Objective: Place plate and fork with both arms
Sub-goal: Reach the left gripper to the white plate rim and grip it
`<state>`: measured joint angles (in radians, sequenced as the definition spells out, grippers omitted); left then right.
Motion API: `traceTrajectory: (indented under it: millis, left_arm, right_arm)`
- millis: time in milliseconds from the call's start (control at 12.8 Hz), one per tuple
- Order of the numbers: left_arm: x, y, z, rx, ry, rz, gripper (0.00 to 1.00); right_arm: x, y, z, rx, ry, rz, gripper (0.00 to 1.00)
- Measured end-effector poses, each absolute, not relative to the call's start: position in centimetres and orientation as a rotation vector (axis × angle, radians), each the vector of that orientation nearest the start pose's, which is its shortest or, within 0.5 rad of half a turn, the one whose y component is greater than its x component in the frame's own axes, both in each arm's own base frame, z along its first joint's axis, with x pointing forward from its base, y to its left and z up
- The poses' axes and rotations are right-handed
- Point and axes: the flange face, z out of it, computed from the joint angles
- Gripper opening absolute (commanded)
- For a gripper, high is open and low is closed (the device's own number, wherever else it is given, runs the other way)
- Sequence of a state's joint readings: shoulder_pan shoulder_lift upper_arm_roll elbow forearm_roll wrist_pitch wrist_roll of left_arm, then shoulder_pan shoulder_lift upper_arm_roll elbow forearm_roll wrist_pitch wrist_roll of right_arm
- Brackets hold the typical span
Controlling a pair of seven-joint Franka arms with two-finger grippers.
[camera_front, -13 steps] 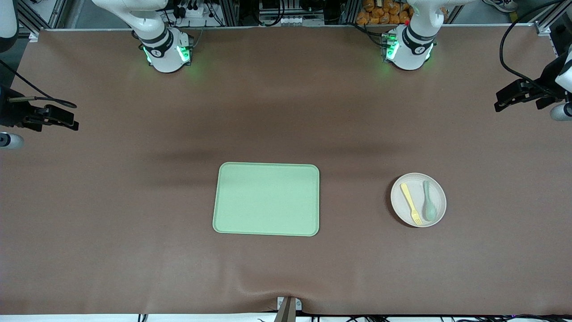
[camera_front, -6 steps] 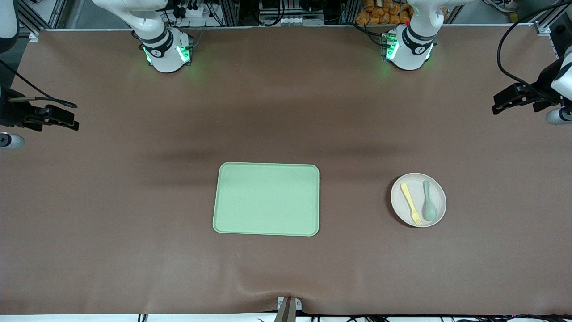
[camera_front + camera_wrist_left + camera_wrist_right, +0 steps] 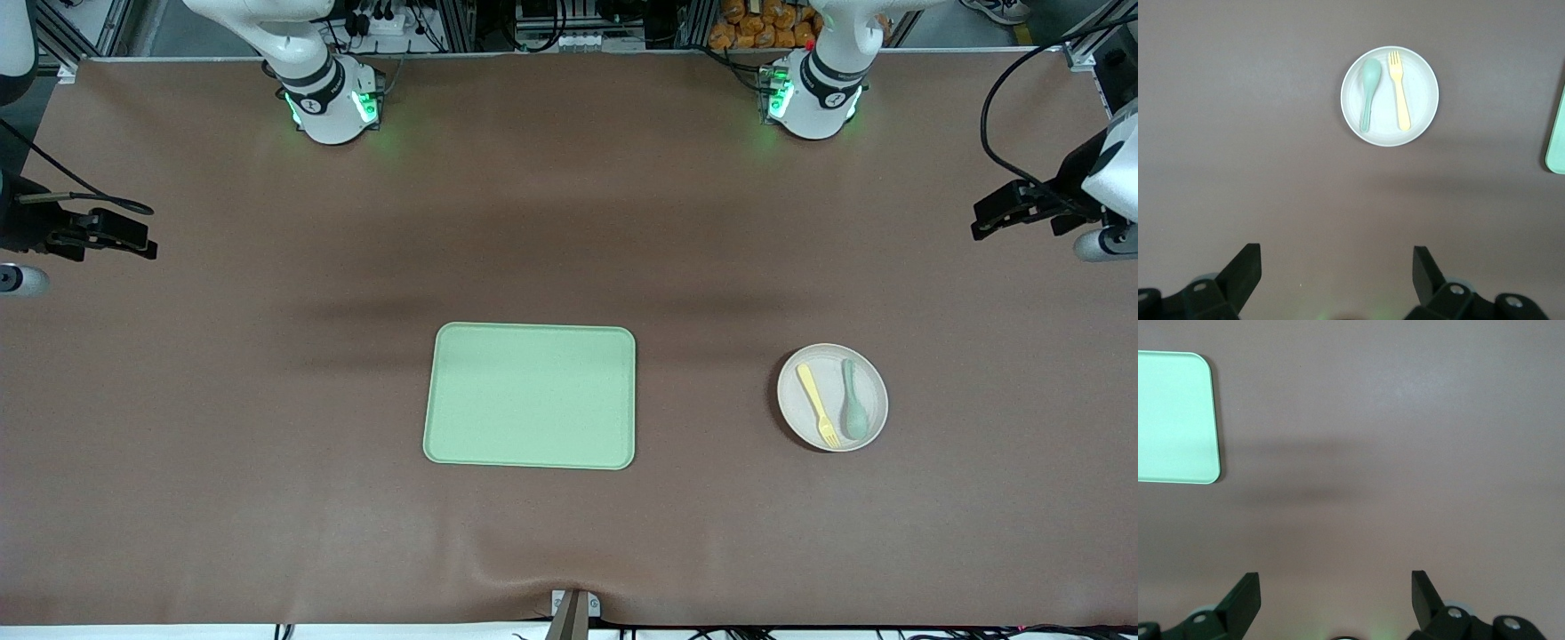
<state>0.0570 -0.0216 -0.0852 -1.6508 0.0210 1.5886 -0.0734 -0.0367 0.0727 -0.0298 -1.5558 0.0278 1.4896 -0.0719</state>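
you have wide bare brown table (image 3: 222,444) all round the tray (image 3: 531,396), the one landmark here: open cloth runs from each of its four edges out to the table edges, and only the plate (image 3: 871,373) breaks it, lying toward the left arm's end of the table from the tray, well apart from it and about level with it

count one tray, one plate, one fork (image 3: 818,405), one spoon (image 3: 853,412), two arms

the fork lies on the plate with its long axis running toward the front camera, slightly slanted, tines at the nearer end; the spoon lies just beside it, roughly parallel, bowl also at the nearer end, on the side away from the tray

the left gripper (image 3: 1336,267) hangs high over the left arm's end of the table, fingers (image 3: 1245,270) spread wide, holding nothing; the right gripper (image 3: 1336,590) waits over the right arm's end, well away from the tray, fingers (image 3: 1245,597) spread wide and empty too
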Motion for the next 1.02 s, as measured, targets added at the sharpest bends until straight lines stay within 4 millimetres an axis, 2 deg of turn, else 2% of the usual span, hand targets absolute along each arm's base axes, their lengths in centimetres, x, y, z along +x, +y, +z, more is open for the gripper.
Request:
traceTrajectory:
  millis: [78,235,548,783,1018]
  left_arm:
    - [55.1,-1.4,58.9,-3.117,-0.069,0.041,1.0]
    - [56.0,-1.0,55.6,-3.119,-0.076,0.018,1.0]
    - [58.5,1.9,46.5,-3.126,-0.144,0.025,1.0]
    - [61.0,2.0,39.8,-3.138,-0.142,0.0,1.0]
    - [62.7,2.6,31.8,-3.15,-0.156,0.017,1.0]
  right_arm:
    - [56.5,-3.4,58.4,-3.099,-0.01,0.212,1.0]
    - [56.5,-3.3,58.4,-3.099,-0.01,0.213,1.0]
    - [56.5,-3.3,58.4,-3.099,-0.012,0.215,1.0]
    - [56.5,-3.3,58.3,-3.099,-0.012,0.217,1.0]
    - [56.5,-3.2,58.3,-3.098,-0.013,0.219,1.0]
